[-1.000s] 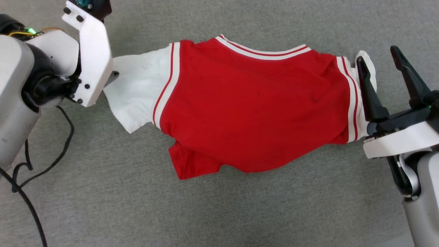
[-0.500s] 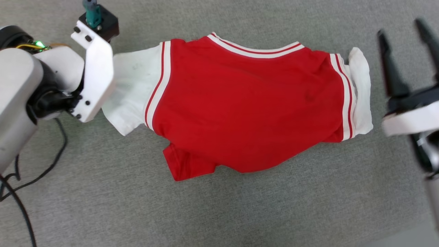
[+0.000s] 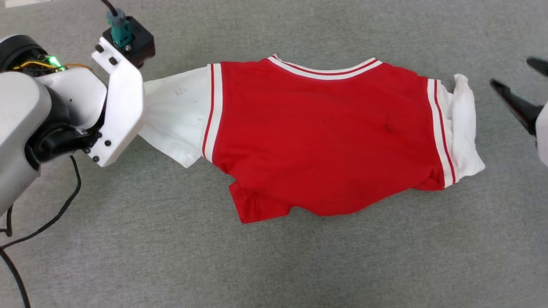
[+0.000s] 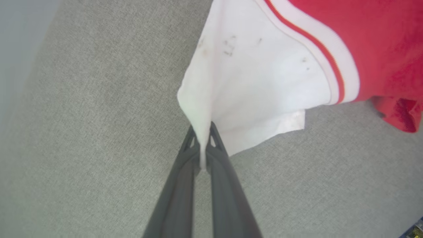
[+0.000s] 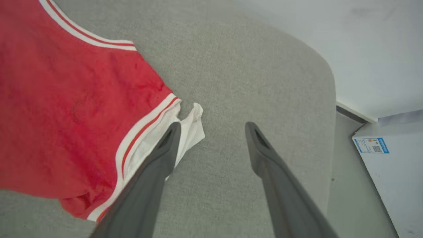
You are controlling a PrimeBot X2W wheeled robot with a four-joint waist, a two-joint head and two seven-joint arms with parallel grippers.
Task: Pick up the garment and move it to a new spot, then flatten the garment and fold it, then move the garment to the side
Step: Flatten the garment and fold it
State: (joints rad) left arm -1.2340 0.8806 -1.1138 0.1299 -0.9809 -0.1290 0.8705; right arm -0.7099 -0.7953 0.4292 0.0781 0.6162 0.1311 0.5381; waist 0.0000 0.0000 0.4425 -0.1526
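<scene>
Left gripper (image 4: 202, 134): jaws closed to almost nothing on a thin fold at the edge of the white sleeve (image 4: 254, 76), the cloth pinched between the tips. Just beyond the tips the sleeve rises into a ridge and fans out; past it run the striped band and the red body of the T-shirt (image 3: 321, 137), which lies spread on the grey woven surface (image 4: 82, 132), with one red corner (image 3: 257, 205) bunched on the near side. Right gripper (image 5: 213, 125): jaws at full spread, holding nothing; the crumpled other sleeve (image 5: 195, 127) shows past the left-hand finger, outside the gap, and the head view puts these jaws clear of the cloth. Judged risks: the left hold takes only an edge, so a hard pull could slip it free; a pull from one side alone would likely drag the shirt askew and deepen the bunching; the right jaws, closing where they stand, would shut on air.
</scene>
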